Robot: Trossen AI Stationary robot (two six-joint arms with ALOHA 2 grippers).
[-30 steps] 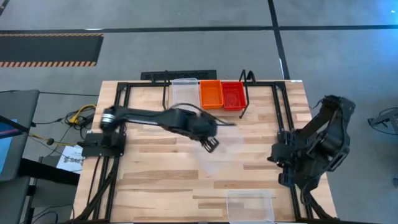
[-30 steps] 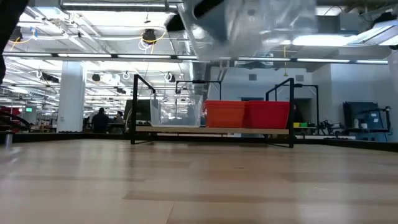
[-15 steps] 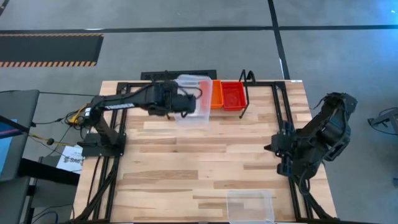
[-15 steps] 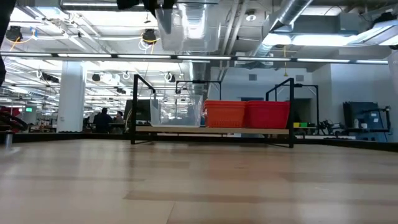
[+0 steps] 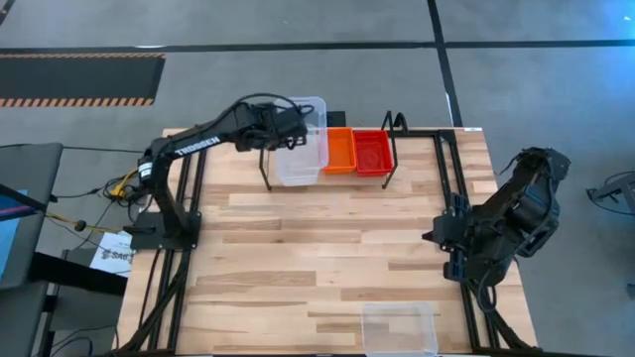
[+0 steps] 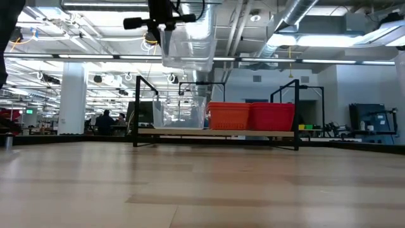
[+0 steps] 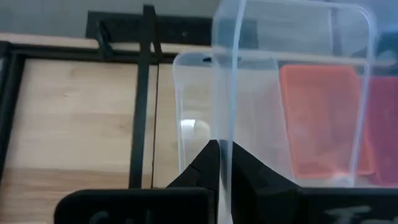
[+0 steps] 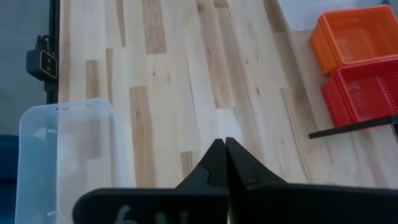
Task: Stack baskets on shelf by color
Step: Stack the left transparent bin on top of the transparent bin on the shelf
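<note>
My left gripper [image 5: 282,131] is at the table's far edge, shut on a clear basket [image 5: 307,117] that it holds in the air [image 6: 188,41] above the shelf [image 6: 215,133]. On the shelf, side by side, sit another clear basket [image 6: 180,114], an orange basket [image 5: 337,151] and a red basket [image 5: 373,152]. A third clear basket [image 5: 399,327] rests on the table at the near edge. My right gripper [image 8: 225,149] is shut on nothing, drawn back at the table's right side, over bare wood. My left gripper pinches the held clear basket's side wall [image 7: 225,134] at its rim, one finger inside and one outside. The fingers [image 6: 162,25] come from above, on the basket's left side. The basket is lifted clear, about upright, hanging over the shelf's clear basket [image 7: 186,124].
A larger black tube frame [image 5: 442,178] runs around the tabletop, with uprights near the shelf. My right arm [image 5: 501,228] stands folded at the right edge. The middle of the wooden table [image 5: 327,248] is bare wood.
My left gripper has carried the clear basket from over the table's middle toward the far edge and leftward. It now hangs above the shelf's left slot. The gripper has stayed shut on it throughout. My right arm shifted only slightly.
</note>
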